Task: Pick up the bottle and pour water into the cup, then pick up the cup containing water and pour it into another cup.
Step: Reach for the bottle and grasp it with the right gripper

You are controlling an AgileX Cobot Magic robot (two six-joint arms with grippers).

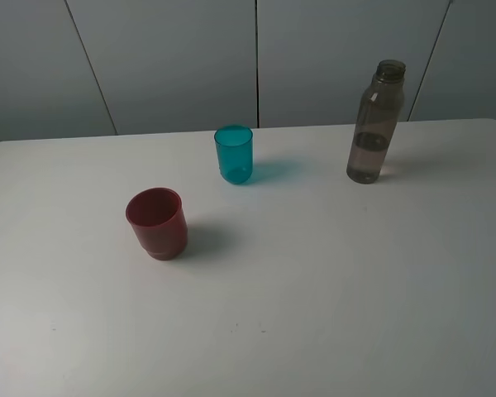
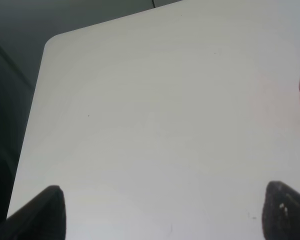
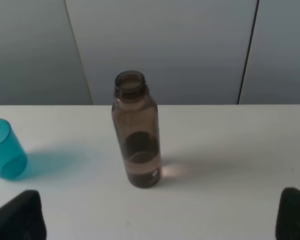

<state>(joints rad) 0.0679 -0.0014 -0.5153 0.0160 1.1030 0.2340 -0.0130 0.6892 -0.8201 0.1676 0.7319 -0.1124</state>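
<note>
White table (image 1: 331, 306) is holding everything untouched; you are starting the bottle (image 3: 136, 135) pickup, with right gripper (image 3: 156, 216) and left gripper (image 2: 162, 212) both spread and empty. Next is likely advancing the right one around its body.

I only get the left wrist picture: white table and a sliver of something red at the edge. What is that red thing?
Observer: A squat dark red cup, standing upright on the table.
Operator: Is it alone there?
Observer: No. A teal cup stands farther back, apart from it.
Operator: Anything to pour from?
Observer: A tall smoky bottle, uncapped and partly filled, stands at the far right, in front of the open right gripper.
</note>
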